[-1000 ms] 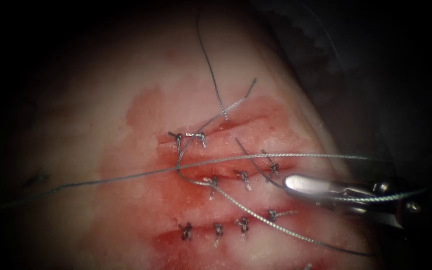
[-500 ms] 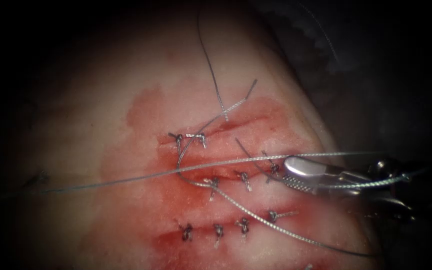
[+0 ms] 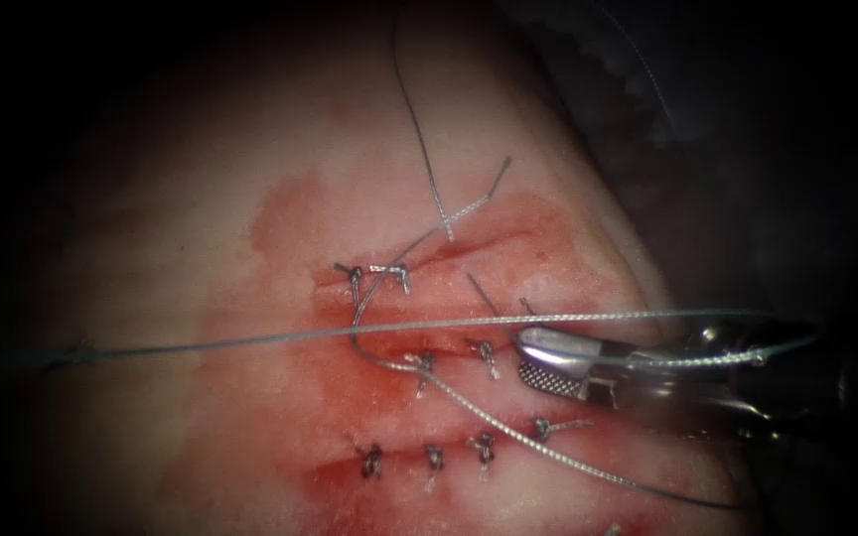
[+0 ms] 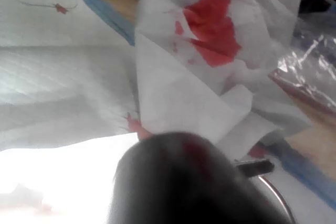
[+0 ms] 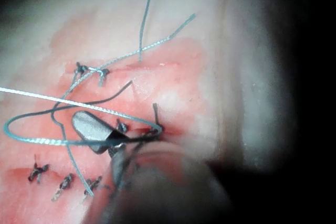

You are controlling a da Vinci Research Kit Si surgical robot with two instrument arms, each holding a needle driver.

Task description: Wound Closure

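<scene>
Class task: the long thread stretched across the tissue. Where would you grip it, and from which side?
Grip the thread on its taut, straight span left of the stitches, coming from the endoscope view's left. There it hangs free of knots, and the right tool, jaws open, crowds the other end.

- The tissue (image 3: 201, 199) is seen as pale pink, stained by red fluid (image 3: 280, 397).
- The thread (image 3: 250, 339) is grey and twisted.
- Dark knots (image 3: 370, 460) are noted.
- The right end effector (image 3: 538, 359) is silver, one inner face cross-hatched.
- White paper (image 4: 173, 98) is blotched red.
</scene>
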